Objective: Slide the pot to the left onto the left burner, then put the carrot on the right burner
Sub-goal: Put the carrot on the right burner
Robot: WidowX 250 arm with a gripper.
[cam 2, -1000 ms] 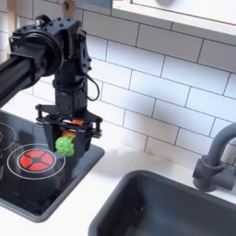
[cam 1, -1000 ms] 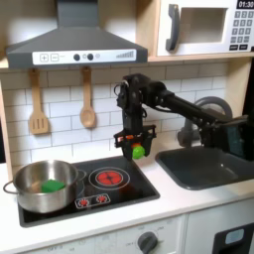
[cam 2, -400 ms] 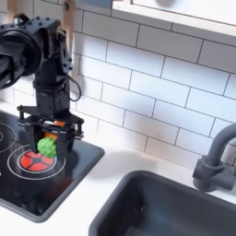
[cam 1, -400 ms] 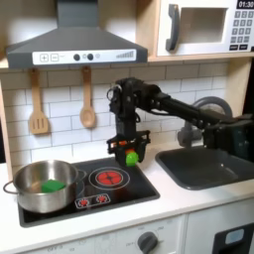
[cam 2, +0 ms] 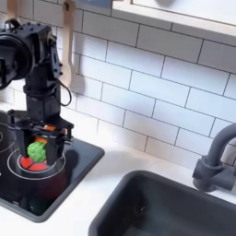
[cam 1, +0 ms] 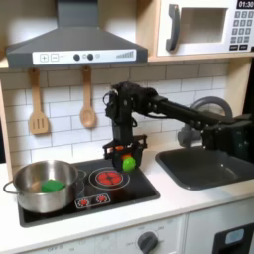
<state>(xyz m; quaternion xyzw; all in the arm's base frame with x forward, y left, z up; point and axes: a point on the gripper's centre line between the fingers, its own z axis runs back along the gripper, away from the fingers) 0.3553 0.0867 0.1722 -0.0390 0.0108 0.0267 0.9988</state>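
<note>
Nearest to the camera in the first exterior view, at about 8 o'clock, the pot (cam 1: 44, 187) sits on the left burner, which it covers almost fully, so I judge the first step as done. I see a flat green piece (cam 1: 52, 185) lying inside the pot; it is not my target.

At the middle of the cooktop (cam 1: 139, 188), the right burner (cam 1: 109, 178) shows its red rings, and in the second exterior view the same burner (cam 2: 31, 164) lies at about 8 o'clock. Just above it hangs the gripper (cam 2: 38, 152), pinching the carrot (cam 2: 37, 150) between its fingers; in the first exterior view the carrot (cam 1: 128, 162) shows its green end toward me. I cannot tell if the carrot already touches the glass or is a little above it.

My worries from here: the carrot is stubby and rounded, so if I release it from a height it may bounce or roll off the rings, toward the pot or toward the counter edge. In the first exterior view it also seems to hang toward the 3 o'clock side of the burner, so it could land off centre. If I go down too far, the fingers could press on the cooktop.

Farther back, at 10 o'clock, two wooden utensils (cam 1: 87, 103) hang on the tiled wall, well apart from the arm.
</note>
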